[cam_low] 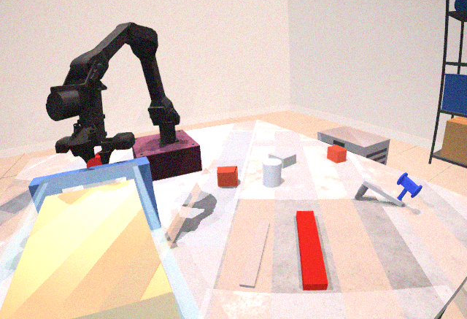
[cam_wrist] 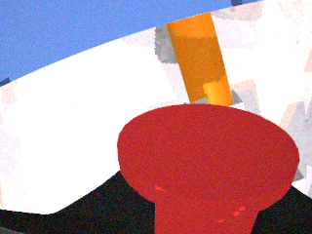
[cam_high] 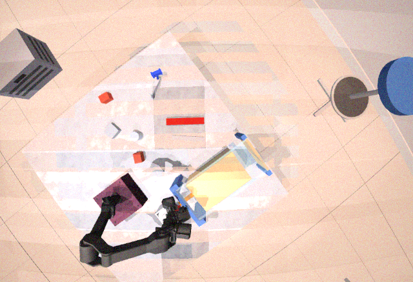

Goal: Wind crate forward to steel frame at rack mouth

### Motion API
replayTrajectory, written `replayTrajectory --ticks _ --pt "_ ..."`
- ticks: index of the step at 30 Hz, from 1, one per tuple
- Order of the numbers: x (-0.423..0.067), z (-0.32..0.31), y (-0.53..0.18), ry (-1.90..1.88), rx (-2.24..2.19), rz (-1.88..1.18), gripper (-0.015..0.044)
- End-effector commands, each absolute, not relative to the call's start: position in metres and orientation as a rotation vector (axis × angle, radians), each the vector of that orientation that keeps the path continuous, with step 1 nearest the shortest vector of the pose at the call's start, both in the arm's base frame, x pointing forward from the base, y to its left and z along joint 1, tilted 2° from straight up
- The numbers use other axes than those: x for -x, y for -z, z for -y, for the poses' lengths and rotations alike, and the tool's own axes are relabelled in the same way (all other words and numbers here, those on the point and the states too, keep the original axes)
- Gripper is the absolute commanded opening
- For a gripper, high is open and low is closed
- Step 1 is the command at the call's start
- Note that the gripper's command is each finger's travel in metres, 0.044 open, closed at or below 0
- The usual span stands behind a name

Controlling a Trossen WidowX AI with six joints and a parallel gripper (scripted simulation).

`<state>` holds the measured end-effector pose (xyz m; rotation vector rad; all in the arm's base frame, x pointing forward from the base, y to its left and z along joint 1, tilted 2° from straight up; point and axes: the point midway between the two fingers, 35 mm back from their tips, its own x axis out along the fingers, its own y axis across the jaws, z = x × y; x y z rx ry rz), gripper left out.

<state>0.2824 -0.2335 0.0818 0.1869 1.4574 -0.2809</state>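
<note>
My gripper [cam_high: 177,208] [cam_low: 95,158] is shut on the red knob [cam_wrist: 207,151] of the winch handle, beside the near blue end frame [cam_high: 179,182] [cam_low: 90,171] [cam_wrist: 73,29] of the clear-panelled cubby. The handle's key and the round hole are hidden. The pale winch [cam_high: 161,215] is partly covered by the gripper. The orange strap [cam_high: 189,195] [cam_wrist: 195,58] runs from under the knob to the blue frame. A broad yellow surface [cam_high: 220,179] [cam_low: 86,240] lies flat within the cubby; I cannot tell whether it is crate or panel, nor where the crate's front stands.
A blue-knobbed crank [cam_high: 156,73] [cam_low: 408,185], red bar [cam_high: 184,120] [cam_low: 311,249], grey cylinder [cam_high: 136,135] [cam_low: 271,173], thin strip [cam_low: 256,257], angled grey piece [cam_high: 114,130] and two red blocks [cam_high: 105,97] [cam_high: 139,157] lie on the bench. The purple arm base [cam_high: 116,212] [cam_low: 171,160] stands behind.
</note>
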Motion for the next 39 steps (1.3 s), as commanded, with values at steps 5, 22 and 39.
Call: replayTrajectory --ticks 5,22,39 --pt "-0.273 0.207 -0.078 0.244 -0.209 -1.488 0.0000" --pt "-0.262 0.188 -0.076 0.242 -0.210 -1.490 0.0000" --pt "-0.247 0.172 -0.075 0.241 -0.211 -1.491 0.0000"
